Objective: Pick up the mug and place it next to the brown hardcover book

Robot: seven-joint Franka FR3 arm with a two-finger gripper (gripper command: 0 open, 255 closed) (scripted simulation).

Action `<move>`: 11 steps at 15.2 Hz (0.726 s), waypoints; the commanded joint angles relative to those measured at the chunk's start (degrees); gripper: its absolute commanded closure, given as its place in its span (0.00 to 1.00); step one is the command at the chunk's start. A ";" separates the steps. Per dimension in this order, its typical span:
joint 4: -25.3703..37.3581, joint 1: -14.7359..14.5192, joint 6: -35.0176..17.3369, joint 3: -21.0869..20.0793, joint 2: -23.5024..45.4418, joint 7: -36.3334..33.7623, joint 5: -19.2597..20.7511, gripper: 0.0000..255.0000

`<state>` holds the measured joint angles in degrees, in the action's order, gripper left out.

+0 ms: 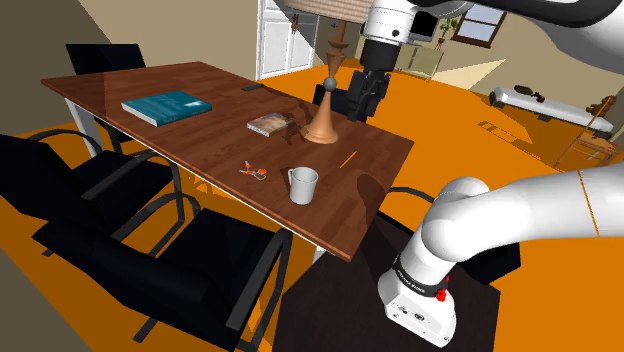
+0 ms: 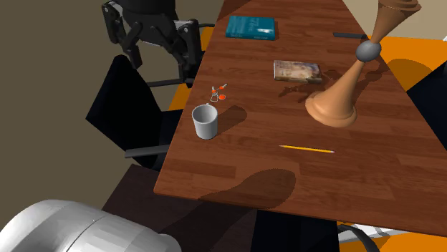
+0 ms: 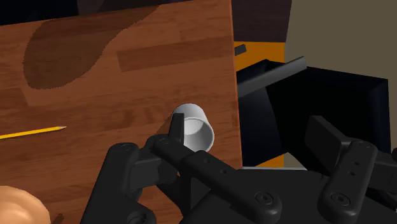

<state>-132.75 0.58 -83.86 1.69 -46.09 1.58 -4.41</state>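
Since the gripper [image 1: 362, 105] [image 2: 163, 63] [image 3: 248, 127] hangs high over the table's long edge, each entry is placed from it.

1. Table [image 1: 110, 85] [image 2: 372, 179] [image 3: 95, 83]. Brown wood-grain top, below the hand. In the wrist view its edge runs under the gap between the fingers.
2. Chairs, black. One [image 2: 122, 107] stands below the hand, against the table edge. Another [image 1: 105, 55] stands far from the hand at the table's other end.
3. Pedestal [image 1: 322, 125] [image 2: 333, 104]. Tan, hourglass-shaped, with a grey ball at the waist. It stands upright on the table, farther in from the edge than the mug.
4. Gripper, all black. The two fingers stand apart and nothing is clasped between them.
5. Teal book [image 1: 166, 106] [image 2: 251, 27]. Lies flat, well away from the hand.
6. Brown hardcover book [image 1: 271, 124] [image 2: 296, 70]. Lies flat, just beside the pedestal's base.
7. Mug [image 1: 302, 185] [image 2: 205, 122] [image 3: 194, 127]. Pale grey-white, upright, mouth up, near the table edge. It is below the hand, seen past one fingertip and touched by neither finger. It is well apart from the brown hardcover book.
8. Pencil [image 2: 306, 149] [image 3: 32, 132]. Yellow, lying flat near the pedestal's base.
9. Small red-and-orange object [image 1: 252, 171] [image 2: 217, 93]. Near the mug, too small to identify.
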 commanded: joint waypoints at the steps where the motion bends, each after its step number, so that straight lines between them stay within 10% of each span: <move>1: 0.00 0.00 0.00 0.00 0.00 0.00 0.00 0.00; 11: -9.91 0.63 -20.41 2.51 10.17 4.80 1.86 0.00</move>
<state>-142.54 1.16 -101.99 3.86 -37.89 5.82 -2.71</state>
